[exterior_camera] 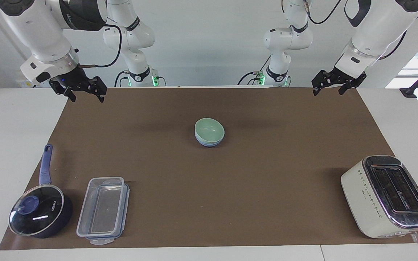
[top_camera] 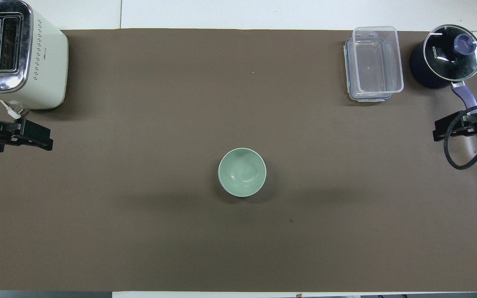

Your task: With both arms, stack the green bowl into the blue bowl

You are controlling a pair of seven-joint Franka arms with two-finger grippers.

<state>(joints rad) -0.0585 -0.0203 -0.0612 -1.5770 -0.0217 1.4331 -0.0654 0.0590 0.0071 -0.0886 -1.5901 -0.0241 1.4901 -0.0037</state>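
The green bowl [exterior_camera: 209, 129] sits nested inside the blue bowl [exterior_camera: 209, 143] at the middle of the brown mat. From overhead the green bowl [top_camera: 242, 171] covers nearly all of the blue one. My right gripper [exterior_camera: 87, 98] is open and empty, raised over the mat's short edge at the right arm's end; overhead it [top_camera: 441, 130] shows beside the saucepan's handle. My left gripper [exterior_camera: 327, 92] is open and empty, and waits raised over the mat's short edge at the left arm's end [top_camera: 35, 136]. Both are well apart from the bowls.
A dark blue lidded saucepan [exterior_camera: 36, 214] and a clear plastic container [exterior_camera: 103, 209] stand farthest from the robots at the right arm's end. A cream toaster [exterior_camera: 386, 195] stands farthest from the robots at the left arm's end. The brown mat [exterior_camera: 267, 181] covers the table.
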